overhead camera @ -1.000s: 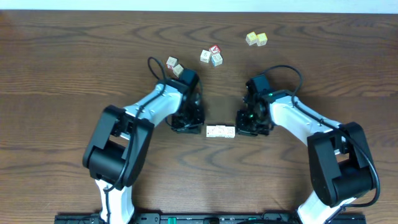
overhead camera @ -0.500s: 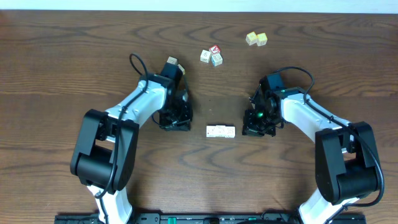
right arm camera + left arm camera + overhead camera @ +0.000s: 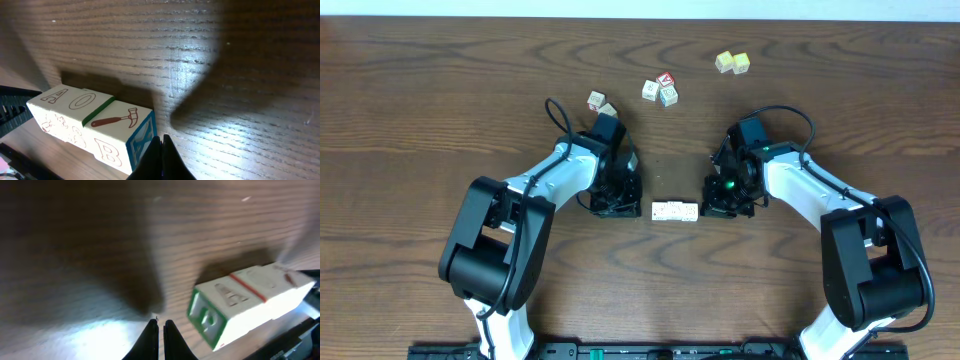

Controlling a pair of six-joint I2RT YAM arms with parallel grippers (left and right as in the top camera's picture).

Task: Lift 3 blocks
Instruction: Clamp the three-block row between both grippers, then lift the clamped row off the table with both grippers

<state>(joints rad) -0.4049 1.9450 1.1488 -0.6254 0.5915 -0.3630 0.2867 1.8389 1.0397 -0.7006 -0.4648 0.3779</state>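
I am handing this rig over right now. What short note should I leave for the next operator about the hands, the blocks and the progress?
Left hand: shut, empty, a little short of its end of the row.
Right hand: shut, empty, close at the other end; contact cannot be judged.
Three blocks: one end-to-end row on the table, between the hands, not lifted.
Done: hands placed at both ends.
Left: probably press in from both ends and raise the row.

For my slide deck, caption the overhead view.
Both shut, the left pincer and right pincer flank the row of blocks on a wooden table; spare cubes lie beyond.
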